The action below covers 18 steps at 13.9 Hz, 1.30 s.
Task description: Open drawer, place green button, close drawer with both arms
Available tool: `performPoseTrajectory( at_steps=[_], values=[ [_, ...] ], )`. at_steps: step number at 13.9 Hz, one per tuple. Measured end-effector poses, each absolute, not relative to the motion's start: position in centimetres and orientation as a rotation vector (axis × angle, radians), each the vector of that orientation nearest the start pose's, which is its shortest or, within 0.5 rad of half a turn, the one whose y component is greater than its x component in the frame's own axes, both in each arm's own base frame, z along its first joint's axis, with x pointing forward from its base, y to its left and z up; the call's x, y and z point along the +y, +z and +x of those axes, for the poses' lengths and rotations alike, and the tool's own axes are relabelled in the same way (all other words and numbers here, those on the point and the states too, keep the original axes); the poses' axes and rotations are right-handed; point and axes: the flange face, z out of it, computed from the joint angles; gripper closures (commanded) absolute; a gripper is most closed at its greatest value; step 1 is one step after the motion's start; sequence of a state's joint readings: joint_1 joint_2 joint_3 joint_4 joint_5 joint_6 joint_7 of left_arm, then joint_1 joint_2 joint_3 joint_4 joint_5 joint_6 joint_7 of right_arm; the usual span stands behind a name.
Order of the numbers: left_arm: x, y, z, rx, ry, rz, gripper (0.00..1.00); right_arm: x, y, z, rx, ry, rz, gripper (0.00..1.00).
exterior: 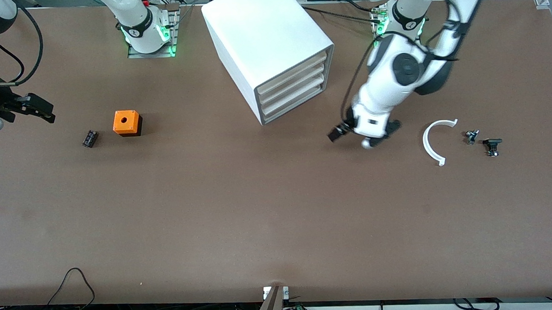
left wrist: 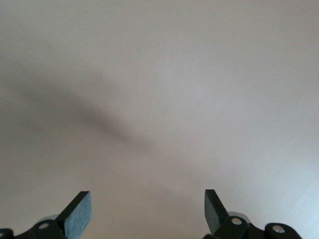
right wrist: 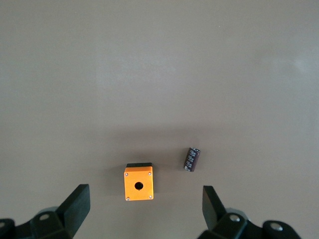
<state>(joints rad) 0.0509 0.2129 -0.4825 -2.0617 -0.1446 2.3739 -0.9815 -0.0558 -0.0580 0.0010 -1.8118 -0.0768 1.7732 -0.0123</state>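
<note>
The bench [exterior: 241, 212] is mostly bare, so there is wide room to move. The cabinet [exterior: 271, 52] has all three drawers [exterior: 296, 86] shut, so opening looks like the step in hand. The left hand [exterior: 363, 132], fingers spread and empty, hovers over bare bench near the drawer fronts; next it must catch a lip. The right hand [exterior: 34, 107], also spread and empty, waits above the cube [exterior: 126, 122]. The button [exterior: 472, 136] seems to lie at the left arm's end.
</note>
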Motion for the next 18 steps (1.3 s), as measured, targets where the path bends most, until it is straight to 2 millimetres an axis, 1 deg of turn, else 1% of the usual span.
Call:
performPoseTrajectory(
  at_steps=[1,3,5,6,7,9,10,11,12,13,15,18],
  values=[
    [-22.1,37.5,55.3,-1.082,0.041,-3.199,0.0,-3.7,55.9,54.6,0.045,-0.026,-3.217,0.0],
    [-17.7,41.3,57.2,-0.911,0.004,-3.236,0.0,-3.7,55.9,54.6,0.046,-0.024,-3.217,0.0],
    [-12.9,45.7,57.9,-0.741,0.023,-3.267,0.0,-3.7,55.9,54.6,0.046,-0.024,-3.216,0.0],
    [-10.8,48.3,57.7,-0.658,0.038,-3.27,0.0,-3.7,55.9,54.6,0.046,-0.024,-3.216,0.0],
    [-9.1,51.2,56.9,-0.582,0.055,-3.27,0.0,-3.7,55.9,54.6,0.046,-0.024,-3.216,0.0],
    [-5.8,56.3,54.9,-0.426,0.036,-3.246,0.0,-3.7,55.9,54.6,0.046,-0.024,-3.216,0.0],
    [-4.2,58.3,53.9,-0.342,-0.003,-3.218,0.0,-3.7,55.9,54.6,0.046,-0.024,-3.216,0.0],
    [-2.7,59.9,53.2,-0.271,-0.04,-3.19,0.0,-3.7,55.9,54.6,0.046,-0.024,-3.216,0.0],
    [-1.6,60.7,52.7,-0.217,-0.061,-3.172,0.0,-3.7,55.9,54.6,0.046,-0.024,-3.216,0.0],
    [-0.8,60.9,52.6,-0.177,-0.062,-3.165,0.0,-3.7,55.9,54.6,0.045,-0.024,-3.216,0.0],
    [-0.3,59.9,53.0,-0.144,-0.03,-3.166,0.0,-3.7,55.9,54.6,0.045,-0.024,-3.216,0.0],
    [-0.2,58.8,53.9,-0.128,0.011,-3.171,0.0,-3.7,55.9,54.6,0.045,-0.024,-3.216,0.0]
  ],
)
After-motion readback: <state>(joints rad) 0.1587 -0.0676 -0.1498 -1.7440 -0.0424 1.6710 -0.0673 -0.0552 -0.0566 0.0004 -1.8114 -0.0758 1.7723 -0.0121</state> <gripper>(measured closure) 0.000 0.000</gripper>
